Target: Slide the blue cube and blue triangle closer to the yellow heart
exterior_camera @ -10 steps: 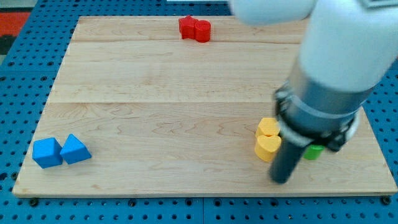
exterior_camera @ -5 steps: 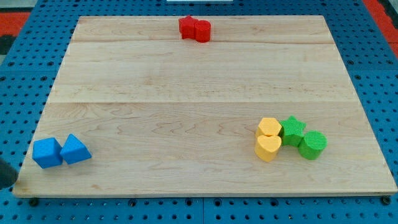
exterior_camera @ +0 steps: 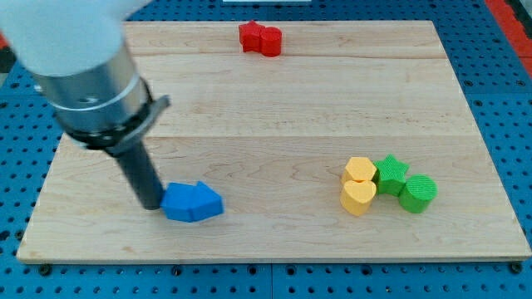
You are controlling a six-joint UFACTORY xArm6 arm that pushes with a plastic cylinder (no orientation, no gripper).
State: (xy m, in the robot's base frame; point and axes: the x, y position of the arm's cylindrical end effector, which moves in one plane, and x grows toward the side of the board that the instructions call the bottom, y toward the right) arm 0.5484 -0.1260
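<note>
Camera view, my tip (exterior_camera: 155,205) touching blue cube (exterior_camera: 180,202) (left side), blue triangle (exterior_camera: 207,200) adjoining.

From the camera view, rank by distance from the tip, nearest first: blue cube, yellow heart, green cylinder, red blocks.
Measured from my tip:
1. blue cube, touching it on the view's right.
2. yellow heart, right of centre; red blocks, top: too close to call.
3. green cylinder, farthest right.

A pale wooden board (exterior_camera: 274,116) is seen resting on a blue pegboard (exterior_camera: 507,108). On the board:

- At 12 o'clock: two red blocks (exterior_camera: 260,38), touching (shapes unclear).
- At 7 o'clock: blue cube (exterior_camera: 178,202) and blue triangle (exterior_camera: 206,202), pressed together.
- At 4 o'clock: yellow heart (exterior_camera: 358,197), a second yellow block (exterior_camera: 360,170), green star (exterior_camera: 391,172), green cylinder (exterior_camera: 418,193), clustered.
</note>
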